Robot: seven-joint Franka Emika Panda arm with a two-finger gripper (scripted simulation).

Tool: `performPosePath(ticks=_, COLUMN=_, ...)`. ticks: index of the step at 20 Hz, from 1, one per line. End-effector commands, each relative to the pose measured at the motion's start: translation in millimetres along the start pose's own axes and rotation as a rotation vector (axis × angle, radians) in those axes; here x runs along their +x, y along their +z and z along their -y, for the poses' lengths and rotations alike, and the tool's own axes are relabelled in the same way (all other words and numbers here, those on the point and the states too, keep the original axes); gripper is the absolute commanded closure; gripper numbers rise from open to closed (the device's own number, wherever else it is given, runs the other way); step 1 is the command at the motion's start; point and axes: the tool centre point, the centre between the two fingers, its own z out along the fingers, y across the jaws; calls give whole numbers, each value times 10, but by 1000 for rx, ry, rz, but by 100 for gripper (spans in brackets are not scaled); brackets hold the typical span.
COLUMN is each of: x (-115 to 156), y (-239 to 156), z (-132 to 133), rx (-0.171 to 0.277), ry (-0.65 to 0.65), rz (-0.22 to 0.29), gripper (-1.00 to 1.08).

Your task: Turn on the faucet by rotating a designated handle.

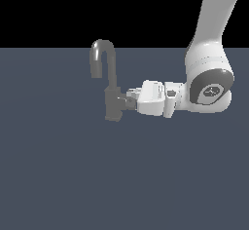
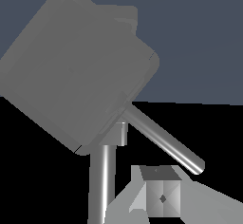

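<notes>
The grey faucet [image 1: 113,102] stands left of centre in the exterior view, its curved spout [image 1: 102,53] arching above. The handle's short stub [image 1: 122,99] sticks out of the body toward the exterior view's right. My gripper [image 1: 130,100] lies level and points at the faucet, its tips right at the stub. In the wrist view the faucet body [image 2: 76,71] covers the upper left, and the thin pin-like lever [image 2: 163,137] slants away from the stub [image 2: 116,134]. One fingertip [image 2: 161,197] shows close beside the lever. I cannot see whether the jaws are open or shut.
The white arm [image 1: 209,78] comes down from the upper part of the exterior view's right. The faucet stands on a flat dark blue-grey floor [image 1: 121,175]. A round grey post [image 2: 102,185] runs beside the stub in the wrist view.
</notes>
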Motion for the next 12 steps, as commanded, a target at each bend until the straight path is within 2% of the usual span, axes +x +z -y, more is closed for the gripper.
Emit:
performPosePath(ticks=1, x=67, y=-1, z=-28, rx=-1, ry=3, rz=0, gripper=108)
performPosePath(ticks=11, x=716, y=-8, z=-306, rx=-6, ry=37, rz=-2, gripper=108)
performPosePath(ticks=12, x=716, y=-8, z=-306, rx=-6, ry=37, rz=-2, gripper=108)
